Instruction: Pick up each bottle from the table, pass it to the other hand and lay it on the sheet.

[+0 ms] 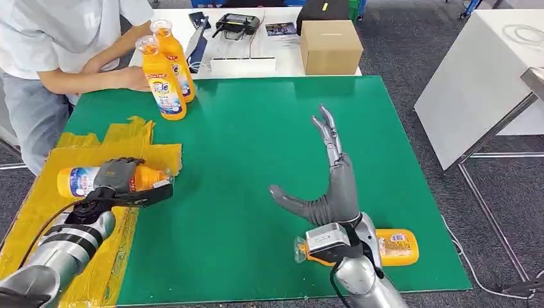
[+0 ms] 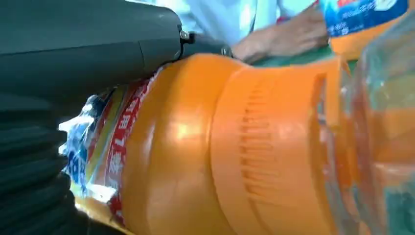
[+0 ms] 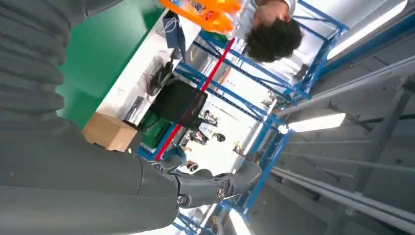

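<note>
My left hand [image 1: 122, 181] grips an orange bottle [image 1: 77, 180] that lies on its side over the yellow sheet [image 1: 122, 144] at the table's left. The left wrist view has that bottle [image 2: 205, 147] close up under my fingers [image 2: 98, 44]. My right hand [image 1: 330, 183] is raised over the green mat [image 1: 256, 160] with fingers spread and nothing in it. Another orange bottle [image 1: 396, 246] lies on its side near the mat's front edge, partly behind my right wrist. Two orange bottles [image 1: 165, 83] stand upright at the mat's far left; the right wrist view shows them [image 3: 205, 11] too.
A person [image 1: 58, 45] stands at the far left, one hand at the upright bottles. A cardboard box [image 1: 330, 46], a controller [image 1: 236, 25] and papers lie on the white table beyond the mat. A white table [image 1: 487, 77] stands to the right.
</note>
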